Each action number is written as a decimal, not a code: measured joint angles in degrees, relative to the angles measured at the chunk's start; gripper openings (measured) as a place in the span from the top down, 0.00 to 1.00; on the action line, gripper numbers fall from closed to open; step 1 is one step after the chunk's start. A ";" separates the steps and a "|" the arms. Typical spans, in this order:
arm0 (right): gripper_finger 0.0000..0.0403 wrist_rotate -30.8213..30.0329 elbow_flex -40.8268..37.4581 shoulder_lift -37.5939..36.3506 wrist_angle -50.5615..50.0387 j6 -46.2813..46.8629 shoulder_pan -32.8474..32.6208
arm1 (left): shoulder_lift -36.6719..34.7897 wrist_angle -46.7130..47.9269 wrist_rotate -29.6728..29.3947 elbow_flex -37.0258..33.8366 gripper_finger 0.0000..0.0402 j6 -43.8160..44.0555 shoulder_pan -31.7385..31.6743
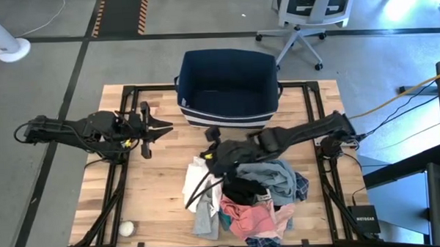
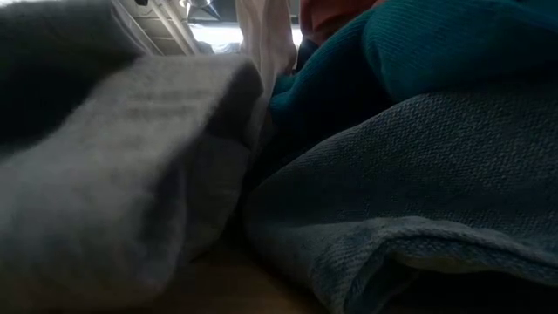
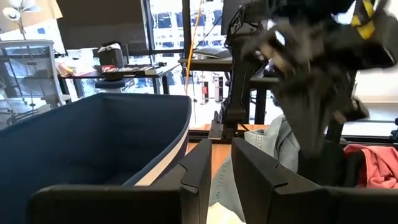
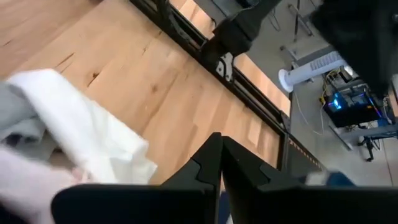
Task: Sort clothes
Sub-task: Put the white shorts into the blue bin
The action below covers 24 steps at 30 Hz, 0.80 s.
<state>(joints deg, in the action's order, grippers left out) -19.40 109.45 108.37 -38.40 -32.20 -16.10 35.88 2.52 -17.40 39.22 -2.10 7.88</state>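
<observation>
The clothes (image 1: 252,192) lie in a heap on the near right of the wooden table: a white garment (image 1: 200,179), a black one (image 1: 244,189), a grey-blue one (image 1: 277,173), a pink one (image 1: 249,218) and plaid (image 1: 264,244). In the low view, light grey (image 2: 113,174), teal (image 2: 392,61) and grey-blue cloth (image 2: 418,192) fill the picture. My right gripper (image 1: 210,147) is shut and empty over the heap's far left corner, beside the white garment (image 4: 81,140). My left gripper (image 1: 165,127) is a little open and empty at the table's far left, pointing toward the bin.
The navy fabric bin (image 1: 228,86) stands open at the table's far middle, its wall close before my left gripper (image 3: 93,143). A small white ball (image 1: 126,228) lies near the near left corner. Bare wood lies between the left arm and the heap.
</observation>
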 joint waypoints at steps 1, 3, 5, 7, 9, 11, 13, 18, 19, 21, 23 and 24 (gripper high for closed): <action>0.94 0.02 0.00 0.96 1.38 -0.05 0.00 | 0.00 -0.06 -0.01 0.00 0.85 0.00 0.00; 0.94 -0.05 0.03 2.65 4.97 -0.22 0.00 | 0.00 -0.19 -0.01 0.00 0.85 -0.01 0.00; 0.94 -1.38 0.07 4.24 7.48 -1.04 0.00 | 0.00 -0.19 -0.01 0.00 0.85 -0.01 0.00; 0.94 -3.28 0.05 5.62 8.57 -1.14 -0.06 | 0.00 -0.15 -0.01 0.00 0.85 -0.05 0.00; 0.93 -3.38 0.04 6.75 8.36 -1.12 -0.04 | 0.00 -0.15 0.01 0.00 0.85 -0.40 0.00; 0.89 -2.63 0.04 7.71 7.36 -1.12 -0.04 | 0.00 -0.17 -0.01 0.00 0.85 -0.97 0.00; 0.82 -0.76 0.04 8.63 6.94 -1.09 -0.04 | 0.00 -0.27 -0.01 0.00 0.85 -1.33 0.00; 0.59 3.08 0.04 10.67 6.55 2.02 0.00 | 0.00 -1.39 0.00 0.00 0.85 -2.44 0.00; 0.54 3.45 0.04 11.07 6.13 2.54 0.00 | 0.00 -1.77 0.01 0.00 0.85 -2.44 0.00; 0.46 3.59 0.04 12.12 4.95 3.91 -0.02 | 0.00 -2.10 -0.01 0.00 0.85 -2.42 0.00; 0.39 3.61 0.04 13.24 3.21 5.04 -0.02 | 0.00 -2.05 0.00 0.00 0.85 -2.44 0.00; 0.37 3.61 0.04 13.76 2.62 5.28 0.00 | 0.00 -2.05 -0.01 0.00 0.85 -2.44 0.00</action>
<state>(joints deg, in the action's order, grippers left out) -15.79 109.49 122.13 -35.77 -26.92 -16.10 35.88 0.47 -17.41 39.22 -4.54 7.88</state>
